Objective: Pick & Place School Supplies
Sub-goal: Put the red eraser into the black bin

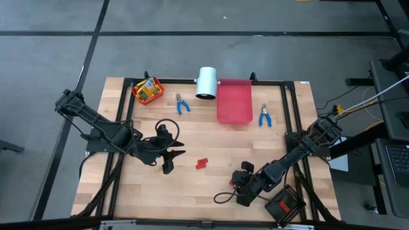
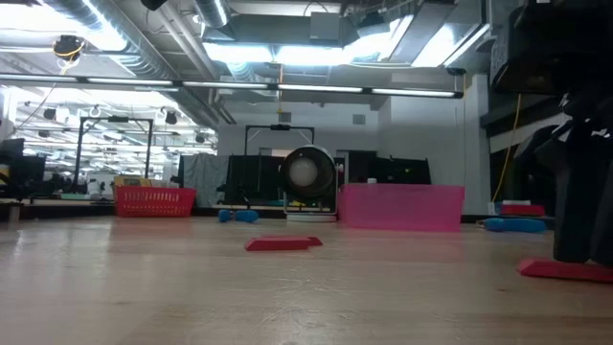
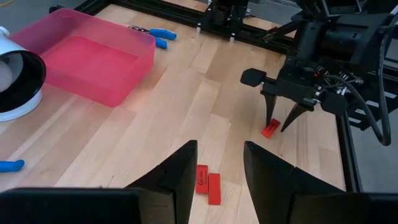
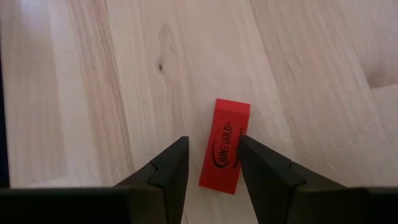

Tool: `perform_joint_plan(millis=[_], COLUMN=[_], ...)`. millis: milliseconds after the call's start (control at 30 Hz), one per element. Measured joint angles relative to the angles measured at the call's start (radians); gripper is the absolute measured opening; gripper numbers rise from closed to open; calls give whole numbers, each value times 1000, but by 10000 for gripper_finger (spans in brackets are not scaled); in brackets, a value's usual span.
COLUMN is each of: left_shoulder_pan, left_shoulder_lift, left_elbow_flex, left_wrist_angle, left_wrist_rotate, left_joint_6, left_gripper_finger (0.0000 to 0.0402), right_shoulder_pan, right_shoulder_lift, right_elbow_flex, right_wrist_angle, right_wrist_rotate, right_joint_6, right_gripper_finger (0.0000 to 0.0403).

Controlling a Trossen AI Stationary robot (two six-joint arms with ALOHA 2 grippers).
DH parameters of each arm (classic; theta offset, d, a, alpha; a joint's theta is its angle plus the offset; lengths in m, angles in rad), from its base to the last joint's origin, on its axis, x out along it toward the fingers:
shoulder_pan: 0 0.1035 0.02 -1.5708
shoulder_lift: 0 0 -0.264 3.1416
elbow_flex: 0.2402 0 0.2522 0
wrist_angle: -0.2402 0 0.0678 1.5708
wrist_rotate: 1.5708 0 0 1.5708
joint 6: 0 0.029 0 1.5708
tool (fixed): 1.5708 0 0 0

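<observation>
The right gripper [image 4: 211,163] is hanging low over the near right part of the pale, grained wooden table [image 1: 211,137], its two dark wedge-shaped fingers parted a little and straddling a flat red rectangular block [image 4: 224,145] with dark print on its top. One finger is overlapping the block's edge, but whether it is touching cannot be told; the block is lying flat on the wood, not gripped.

The left gripper [image 3: 216,168] is hovering left of centre, its jaws apart and holding nothing. Just beyond its fingertips two more small red blocks [image 3: 208,183] are lying side by side, touching, near the table's middle.

Along the far edge, a red mesh basket [image 1: 147,91] is holding yellow-orange boxes [image 1: 147,85] at the left. One blue-handled plier tool [image 1: 182,104] is resting between the basket and a smooth white cylinder [image 1: 206,82] lying on its side. Just right of the cylinder is sitting a translucent pink plastic bin [image 1: 234,101], and a second blue-handled plier tool [image 1: 264,116] is lying just to the right of it.
</observation>
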Motion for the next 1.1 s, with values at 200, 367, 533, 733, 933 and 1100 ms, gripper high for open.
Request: perform_joint_plan(millis=[200, 367, 533, 733, 933, 1100], left_shoulder_pan=[3, 3, 3, 3, 3, 3], left_shoulder_lift=[0, 0, 0, 0, 0, 0], left_elbow_flex=[0, 0, 0, 0, 0, 0], left_wrist_angle=[0, 0, 0, 0, 0, 0], left_wrist_rotate=[0, -1, 0, 0, 0, 0], left_joint_6=[0, 0, 0, 0, 0, 0], left_gripper_finger=[127, 127, 127, 127, 127, 127], right_shoulder_pan=[-4, -22, -29, -29, -30, -24], right_shoulder_lift=[1, 3, 3, 3, 4, 4], right_elbow_flex=[-2, -4, -4, -4, -4, -4], right_wrist_angle=[-6, -23, -25, -27, -42, -44], right_wrist_rotate=[-6, -13, -14, -6, 8, 13], right_joint_6=[-4, -12, -25, -31, -24, 10], right_gripper_finger=[146, 146, 146, 131, 62, 18])
